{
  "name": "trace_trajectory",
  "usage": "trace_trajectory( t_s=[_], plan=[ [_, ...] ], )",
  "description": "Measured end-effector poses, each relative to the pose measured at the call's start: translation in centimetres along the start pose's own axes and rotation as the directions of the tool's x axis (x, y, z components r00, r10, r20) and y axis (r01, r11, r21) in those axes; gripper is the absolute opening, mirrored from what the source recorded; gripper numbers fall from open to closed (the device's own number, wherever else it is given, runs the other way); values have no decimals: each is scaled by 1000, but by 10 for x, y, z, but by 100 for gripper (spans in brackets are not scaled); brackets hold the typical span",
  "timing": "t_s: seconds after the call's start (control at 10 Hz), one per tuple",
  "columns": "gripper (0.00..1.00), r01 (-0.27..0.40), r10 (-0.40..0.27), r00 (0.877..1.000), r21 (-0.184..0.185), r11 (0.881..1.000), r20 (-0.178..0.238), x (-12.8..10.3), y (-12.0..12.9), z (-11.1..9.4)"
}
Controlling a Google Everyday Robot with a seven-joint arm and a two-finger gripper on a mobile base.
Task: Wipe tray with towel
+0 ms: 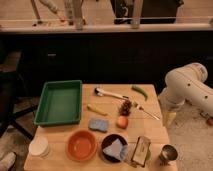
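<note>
A green plastic tray (59, 102) lies empty on the left part of the wooden table (157, 131). A light blue cloth (116, 148), seemingly the towel, lies folded in a dark bowl (106, 141) near the front edge. My white arm (187, 86) hangs at the table's right side. My gripper (170, 118) points down just off the right edge, far from the tray and the cloth, and it holds nothing that I can see.
A blue sponge (98, 124), an orange bowl (81, 145), white cups (39, 146), a metal cup (167, 154), a snack bag (140, 150), an orange fruit (122, 121), a brush (110, 93), a green pepper (140, 91) and a fork (147, 112) crowd the table.
</note>
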Motion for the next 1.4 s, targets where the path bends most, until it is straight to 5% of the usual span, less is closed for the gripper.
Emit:
trace_trajectory(
  t_s=[1.1,1.4],
  plan=[
    [80,23,-23,1000,-9,1000,-18,-2,3,2],
    [80,120,-120,993,-35,992,5,-45,19,5]
  ],
)
